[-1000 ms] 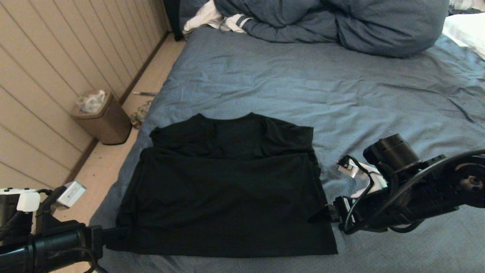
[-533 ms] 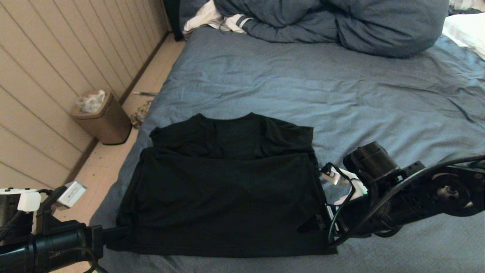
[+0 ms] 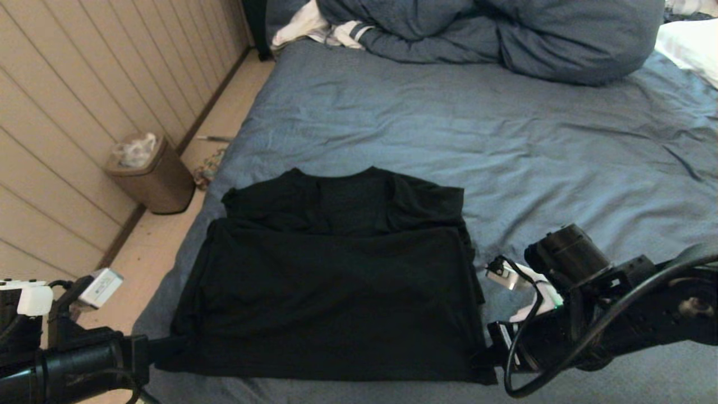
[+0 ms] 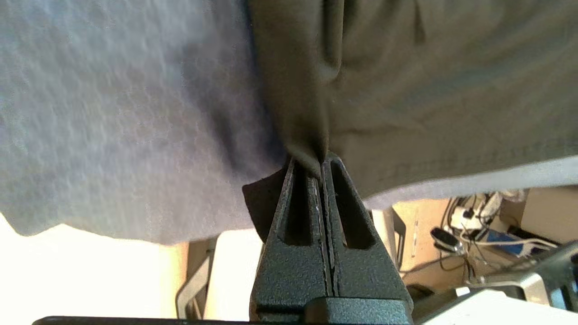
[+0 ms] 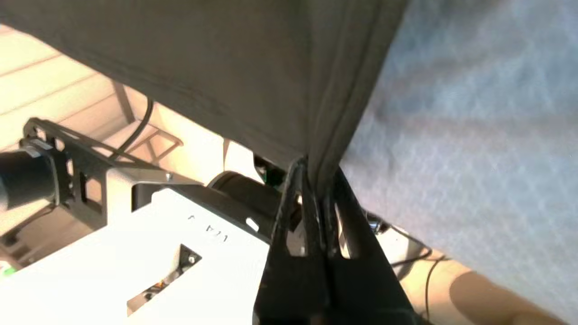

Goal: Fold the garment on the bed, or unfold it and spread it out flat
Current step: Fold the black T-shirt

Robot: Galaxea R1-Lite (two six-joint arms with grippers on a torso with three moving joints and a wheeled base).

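The garment [image 3: 331,292], a black T-shirt with its plain side up, lies near the front edge of the bed [image 3: 505,146], its neckline and shoulders lying flat at the far end. My left gripper [image 3: 168,348] is shut on the shirt's near-left hem corner; the left wrist view shows cloth [image 4: 406,90] pinched between the closed fingers of that gripper [image 4: 311,169]. At the near-right hem corner my right gripper [image 3: 485,356] is shut on the fabric. In the right wrist view the hem [image 5: 271,81] runs into the closed jaws of that gripper [image 5: 316,178].
A bulky blue duvet [image 3: 493,33] and white striped clothing [image 3: 320,25] lie at the head of the bed. A brown bin [image 3: 151,174] stands on the floor by the panelled wall at left. A white pillow [image 3: 690,47] shows at far right.
My right gripper moved in from beside the shirt to its near-right hem corner and shut on the cloth. The left gripper kept its grip and hardly moved.
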